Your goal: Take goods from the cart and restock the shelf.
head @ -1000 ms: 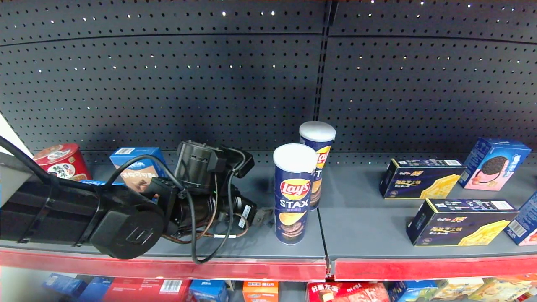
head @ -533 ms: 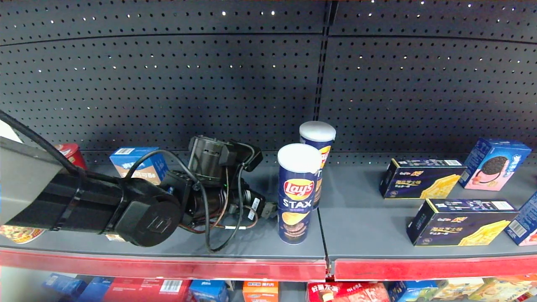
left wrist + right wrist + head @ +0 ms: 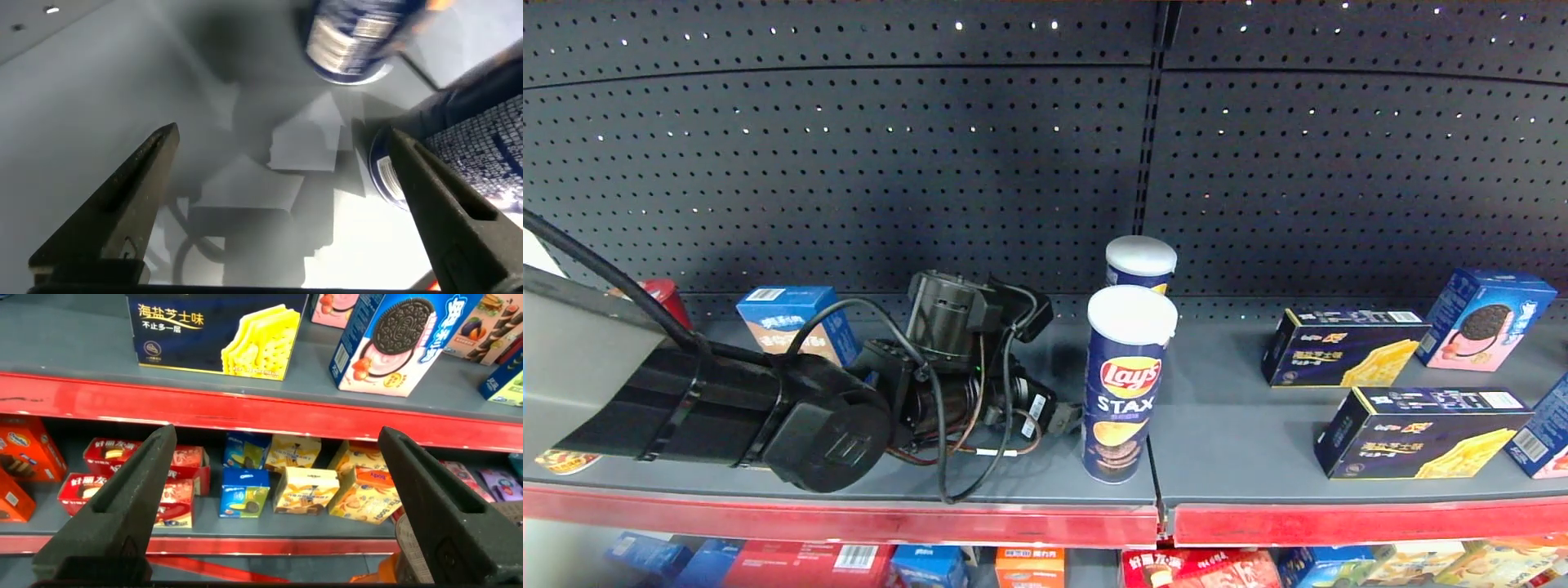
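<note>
Two tall blue chip cans with white lids stand upright on the grey shelf. The front can is near the shelf's front edge, and the back can is right behind it. My left gripper lies low on the shelf at the front can's left side, open. In the left wrist view the gripper holds nothing between its fingers; the front can rests against the outer side of one finger, and the back can is farther off. My right gripper hangs open in front of lower shelves.
Two dark cracker boxes and a blue cookie box lie right of the cans. A blue box and a red cup sit behind my left arm. A red shelf-edge strip runs along the front.
My left arm has slid to the right along the shelf, and the front can has moved right with it, now standing directly in front of the back can.
</note>
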Controlling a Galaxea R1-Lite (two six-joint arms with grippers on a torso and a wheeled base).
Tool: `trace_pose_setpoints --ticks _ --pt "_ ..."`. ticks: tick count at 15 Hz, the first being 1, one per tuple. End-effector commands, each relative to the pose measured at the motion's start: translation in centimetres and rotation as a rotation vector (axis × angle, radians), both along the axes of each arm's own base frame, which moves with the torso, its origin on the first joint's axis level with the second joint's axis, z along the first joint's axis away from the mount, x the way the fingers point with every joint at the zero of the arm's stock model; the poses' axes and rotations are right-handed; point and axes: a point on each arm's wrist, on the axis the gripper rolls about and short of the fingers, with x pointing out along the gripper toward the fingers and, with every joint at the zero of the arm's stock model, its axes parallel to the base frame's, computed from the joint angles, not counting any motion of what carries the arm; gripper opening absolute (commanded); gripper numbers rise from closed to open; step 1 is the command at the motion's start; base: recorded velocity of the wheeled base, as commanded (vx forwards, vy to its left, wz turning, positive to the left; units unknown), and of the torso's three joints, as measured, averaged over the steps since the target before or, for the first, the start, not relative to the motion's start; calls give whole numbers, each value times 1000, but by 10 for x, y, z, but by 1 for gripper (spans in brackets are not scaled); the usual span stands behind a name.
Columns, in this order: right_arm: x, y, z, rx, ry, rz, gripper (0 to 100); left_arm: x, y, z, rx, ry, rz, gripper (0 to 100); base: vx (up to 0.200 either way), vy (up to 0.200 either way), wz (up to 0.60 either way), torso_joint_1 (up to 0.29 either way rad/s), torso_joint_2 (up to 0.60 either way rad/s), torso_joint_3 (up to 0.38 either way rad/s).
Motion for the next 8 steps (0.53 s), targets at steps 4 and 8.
trace_pose_setpoints --ticks 4,8 --pt "0 0 0 -1 1 1 100 -2 -3 1 -3 -4 -9 100 0 0 0 0 0 0" --pt "0 0 0 -1 1 1 100 -5 -7 1 -3 -4 -23 100 0 0 0 0 0 0"
